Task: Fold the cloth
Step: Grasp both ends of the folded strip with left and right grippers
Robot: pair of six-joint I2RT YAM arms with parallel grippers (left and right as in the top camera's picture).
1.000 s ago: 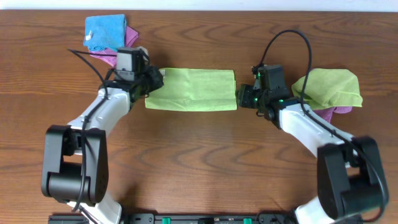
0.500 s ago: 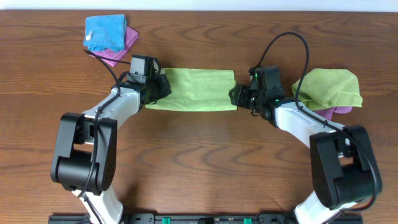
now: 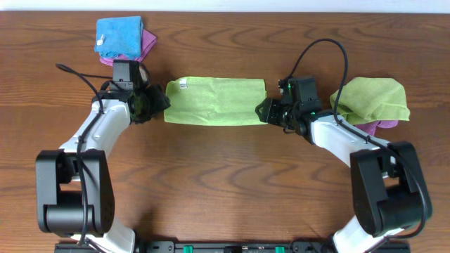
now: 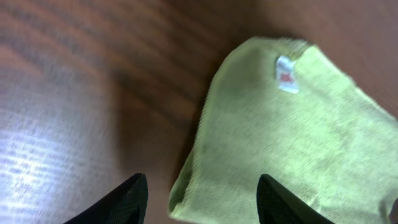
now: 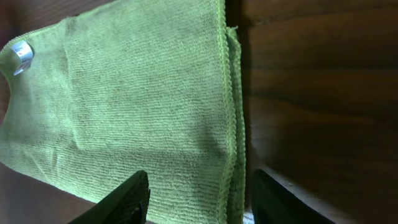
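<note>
The cloth (image 3: 214, 102) lies on the table as a long lime-green folded strip, its white tag (image 3: 184, 83) up near the left end. My left gripper (image 3: 157, 105) stands open just off that left end. In the left wrist view the cloth (image 4: 298, 137) shows its tag (image 4: 286, 73), and its near corner lies between the spread fingertips of the left gripper (image 4: 202, 202). My right gripper (image 3: 264, 111) is open at the strip's right end. In the right wrist view the cloth's layered hem (image 5: 233, 124) runs between the fingers of the right gripper (image 5: 199, 199).
A bright blue cloth (image 3: 118, 35) rests on a pink one (image 3: 146, 41) at the back left. Another lime-green cloth (image 3: 373, 97) lies rumpled on a magenta cloth (image 3: 385, 126) at the right, close behind my right arm.
My left gripper has opened, let go of the cloth's left end and drawn back to the left; the tag now shows. The right gripper has barely moved.
</note>
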